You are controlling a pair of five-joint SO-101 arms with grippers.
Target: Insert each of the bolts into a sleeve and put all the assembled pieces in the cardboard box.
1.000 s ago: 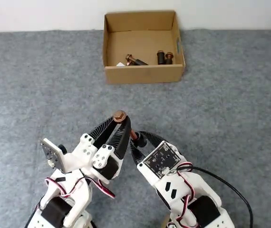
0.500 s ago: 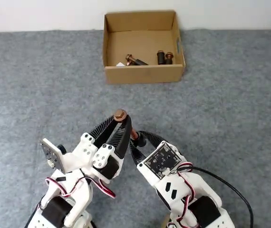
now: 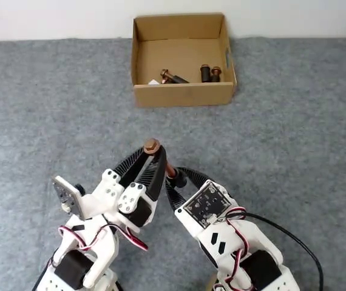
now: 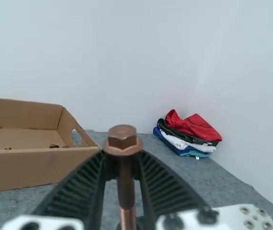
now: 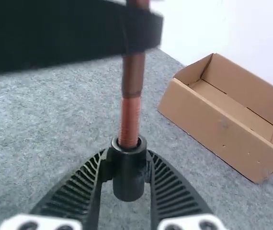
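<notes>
My left gripper point(image 3: 152, 153) is shut on a copper bolt point(image 4: 122, 165) just under its hex head point(image 3: 152, 146), with the shank pointing down. My right gripper point(image 5: 127, 179) is shut on a black sleeve point(image 5: 127, 165) directly beneath it. The bolt's threaded end point(image 5: 130, 120) sits inside the sleeve's mouth. In the high view both grippers meet at the table's middle, near the front, and the sleeve point(image 3: 178, 179) peeks out between them. The cardboard box point(image 3: 183, 94) stands at the back and holds several assembled pieces point(image 3: 173, 77) point(image 3: 210, 73).
Grey carpet covers the table. A pale wall runs behind the box. Folded clothes point(image 4: 187, 133) lie in a pile on the table by the wall in the left wrist view.
The left gripper with the bolt has shifted very slightly; the right arm is unchanged.
</notes>
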